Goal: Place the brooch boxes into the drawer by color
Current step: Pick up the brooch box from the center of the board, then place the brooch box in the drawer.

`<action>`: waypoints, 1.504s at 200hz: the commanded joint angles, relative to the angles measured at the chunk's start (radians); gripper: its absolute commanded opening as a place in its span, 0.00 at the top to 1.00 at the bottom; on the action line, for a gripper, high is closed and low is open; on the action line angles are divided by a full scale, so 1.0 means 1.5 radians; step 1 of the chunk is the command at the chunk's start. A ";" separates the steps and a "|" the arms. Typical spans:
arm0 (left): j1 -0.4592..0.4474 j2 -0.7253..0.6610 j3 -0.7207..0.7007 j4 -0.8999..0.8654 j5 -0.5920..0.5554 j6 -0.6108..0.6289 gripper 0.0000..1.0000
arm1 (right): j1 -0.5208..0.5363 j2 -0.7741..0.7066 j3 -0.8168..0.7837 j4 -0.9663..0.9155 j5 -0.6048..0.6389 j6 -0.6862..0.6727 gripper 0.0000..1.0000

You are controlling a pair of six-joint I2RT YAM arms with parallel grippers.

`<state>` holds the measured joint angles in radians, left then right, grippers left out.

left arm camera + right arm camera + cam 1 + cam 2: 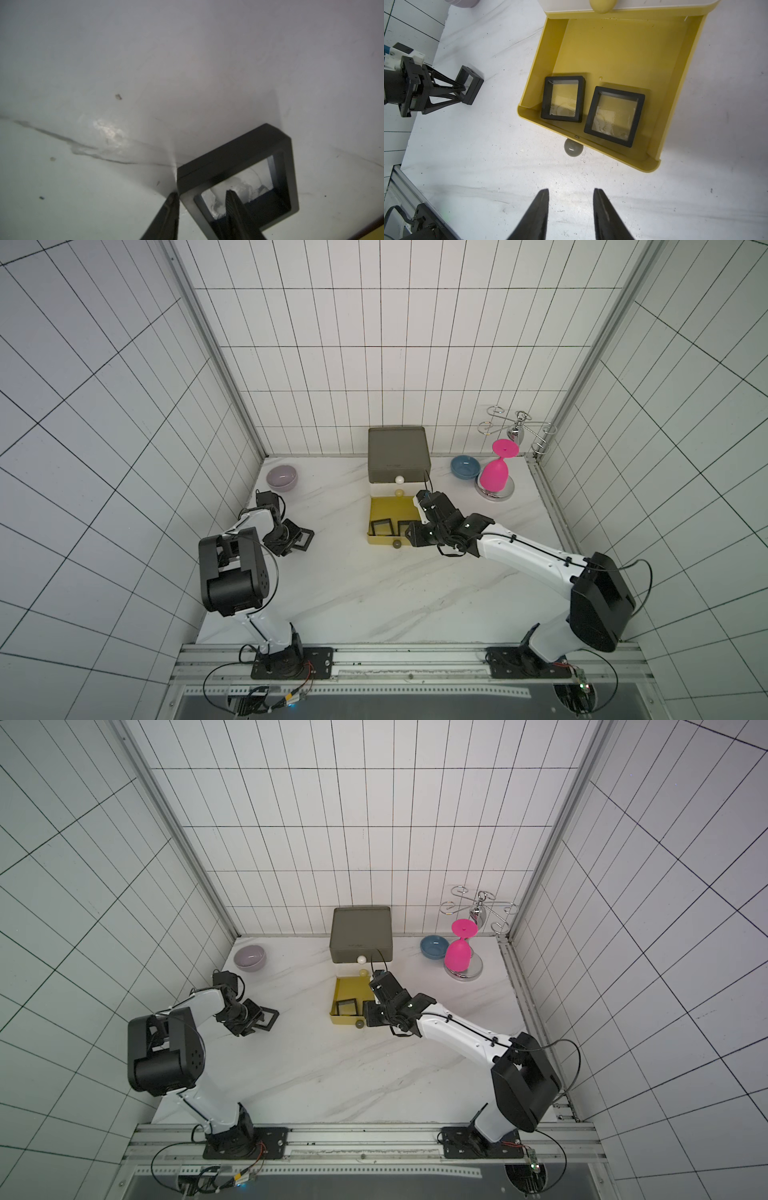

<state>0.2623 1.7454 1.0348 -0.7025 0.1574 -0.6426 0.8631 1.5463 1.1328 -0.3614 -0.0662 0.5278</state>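
Observation:
The drawer (397, 452) stands at the back, its yellow tier (623, 47) pulled out onto the table. Two black brooch boxes (562, 98) (614, 116) lie flat in that tier; in a top view the right arm partly hides one (381, 526). Another black brooch box (239, 153) (302, 540) rests on the table at the left. My left gripper (201, 194) (293, 543) straddles one wall of it, one finger outside and one inside the window, with a gap still showing. My right gripper (571, 190) (415, 537) hovers open and empty before the tier's grey knob (573, 148).
A lilac bowl (282, 477) sits at the back left. At the back right are a blue bowl (465, 466) and an upturned pink glass (496, 472) on a chrome rack (517, 427). Tiled walls enclose the marble table (374, 593) on three sides.

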 commanded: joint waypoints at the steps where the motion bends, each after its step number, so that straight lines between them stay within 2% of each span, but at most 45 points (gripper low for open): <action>1: -0.005 0.006 0.010 0.020 -0.004 -0.004 0.70 | -0.006 -0.018 -0.019 -0.014 0.007 -0.002 0.61; 27: -0.007 0.006 0.007 0.020 -0.005 -0.003 0.74 | -0.005 -0.013 -0.016 -0.015 0.006 0.001 0.61; 35: -0.008 0.006 0.007 0.020 -0.004 -0.002 0.83 | -0.005 -0.012 -0.015 -0.015 0.005 0.002 0.60; 63: -0.013 -0.014 0.000 0.017 -0.006 -0.002 1.00 | -0.005 -0.015 -0.015 -0.018 0.007 0.004 0.61; 114: -0.065 -0.075 0.036 -0.031 0.008 0.023 1.00 | -0.005 -0.021 -0.016 -0.021 0.008 0.006 0.60; 146: -0.153 -0.117 0.118 -0.085 0.019 0.063 1.00 | -0.010 -0.046 -0.031 -0.021 0.021 -0.001 0.60; 178: -0.237 -0.122 0.207 -0.109 0.053 0.073 1.00 | -0.034 -0.099 -0.069 -0.019 0.023 0.000 0.60; 226: -0.341 -0.061 0.306 -0.125 0.076 0.079 1.00 | -0.089 -0.190 -0.134 -0.032 0.019 0.000 0.60; 264: -0.418 0.008 0.352 -0.146 0.046 0.089 1.00 | -0.129 -0.236 -0.169 -0.048 0.011 -0.006 0.60; 301: -0.468 0.079 0.389 -0.169 0.016 0.095 1.00 | -0.146 -0.250 -0.184 -0.053 0.004 -0.009 0.60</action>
<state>-0.4068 1.8130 1.5730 -0.9230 0.2256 -0.5213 0.6601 1.1946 0.8932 -0.4171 -0.0536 0.5270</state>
